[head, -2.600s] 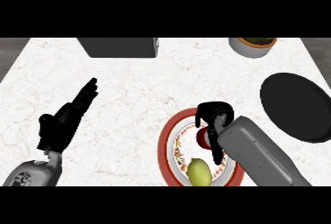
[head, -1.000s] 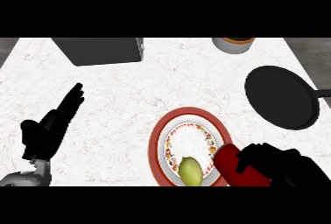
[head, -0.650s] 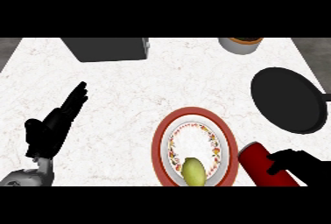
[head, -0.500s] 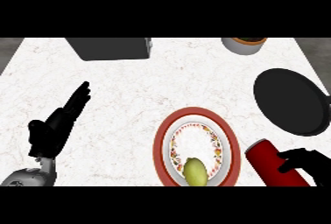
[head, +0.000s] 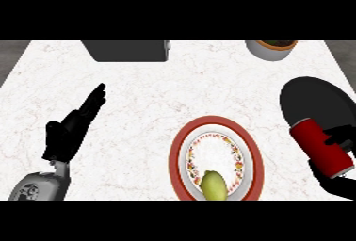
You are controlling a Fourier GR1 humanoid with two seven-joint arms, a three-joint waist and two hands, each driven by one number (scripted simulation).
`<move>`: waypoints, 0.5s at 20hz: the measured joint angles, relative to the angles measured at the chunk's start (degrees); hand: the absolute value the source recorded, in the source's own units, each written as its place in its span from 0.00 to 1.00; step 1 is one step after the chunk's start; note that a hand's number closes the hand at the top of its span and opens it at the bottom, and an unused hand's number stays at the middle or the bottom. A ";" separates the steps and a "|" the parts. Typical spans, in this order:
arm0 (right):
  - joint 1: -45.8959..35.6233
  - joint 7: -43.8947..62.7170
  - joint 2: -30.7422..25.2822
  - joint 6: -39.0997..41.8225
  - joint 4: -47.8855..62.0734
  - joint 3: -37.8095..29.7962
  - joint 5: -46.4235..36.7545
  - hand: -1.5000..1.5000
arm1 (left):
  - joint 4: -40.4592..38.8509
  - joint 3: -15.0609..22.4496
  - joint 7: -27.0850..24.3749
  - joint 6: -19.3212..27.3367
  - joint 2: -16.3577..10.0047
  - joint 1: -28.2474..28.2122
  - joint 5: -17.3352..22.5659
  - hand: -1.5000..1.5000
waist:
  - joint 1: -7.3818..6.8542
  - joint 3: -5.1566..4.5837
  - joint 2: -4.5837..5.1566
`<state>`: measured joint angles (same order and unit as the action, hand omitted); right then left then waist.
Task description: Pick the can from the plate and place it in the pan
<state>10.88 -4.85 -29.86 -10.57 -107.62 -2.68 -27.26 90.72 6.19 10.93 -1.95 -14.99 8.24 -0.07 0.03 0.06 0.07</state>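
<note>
My right hand (head: 338, 184) shows at the view's right edge, low down; its fingers (head: 343, 137) are curled round the red can (head: 319, 148), grasping it; the hand hides part of the can's right side; the can is tilted, its upper end toward the black pan (head: 314, 98), its grey end toward the lower right; the upper end overlaps the pan's near rim in the view, and I cannot tell whether it touches; the can is off the plate (head: 176, 160), to the plate's right and apart from it; the plate has a red rim and a patterned ring, and sits on the white marbled table (head: 173, 89); a yellow-green fruit (head: 214, 184) lies on the plate's near part; the pan sits at the table's right side, up and right of the plate.

My left hand (head: 67, 132) rests at the view's left, fingers straight and released, pointing up and right, holding nothing, well apart from the plate; a grey box (head: 128, 50) is at the table's far edge; a round bowl (head: 272, 48) is at the far right.
</note>
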 measured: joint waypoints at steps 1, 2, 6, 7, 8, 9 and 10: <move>-1.77 -1.45 0.43 -0.73 3.32 -0.67 -0.14 1.00 | -0.48 -0.47 0.18 -0.52 -0.22 0.79 0.24 0.50 | -0.10 -0.01 0.03; -3.96 -2.65 0.97 -1.66 6.89 -0.97 -0.78 1.00 | -0.45 -0.51 0.37 -0.62 -0.10 1.09 0.19 0.50 | -0.26 0.00 0.05; -11.79 -8.91 0.99 -2.90 20.52 -4.17 -0.42 1.00 | -0.30 -0.63 0.74 -0.97 0.58 1.22 -0.29 0.50 | -0.50 -0.01 0.07; -14.21 -10.06 0.73 -2.84 23.89 -4.92 -0.30 1.00 | -0.02 -0.55 0.93 -0.89 0.85 1.30 -0.57 0.50 | -0.57 0.00 0.08; -16.31 -11.51 0.52 -2.93 27.23 -5.64 -0.21 1.00 | -0.02 -0.86 0.45 -1.34 0.65 0.76 -0.49 0.50 | -0.62 0.00 0.08; -18.88 -12.15 0.11 -2.87 30.42 -6.20 -0.43 1.00 | 0.24 -0.68 0.29 -1.39 0.88 0.26 -0.72 0.50 | -0.71 0.00 0.09; -20.79 -14.00 0.27 -3.56 34.15 -6.78 -0.55 1.00 | 0.30 -0.71 -0.05 -1.58 1.05 -0.04 -0.77 0.50 | -0.76 -0.02 0.09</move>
<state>-9.91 -18.85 -29.59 -14.14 -73.47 -9.46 -27.81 91.01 5.49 10.87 -3.53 -13.94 8.20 -0.84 -0.73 0.04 0.16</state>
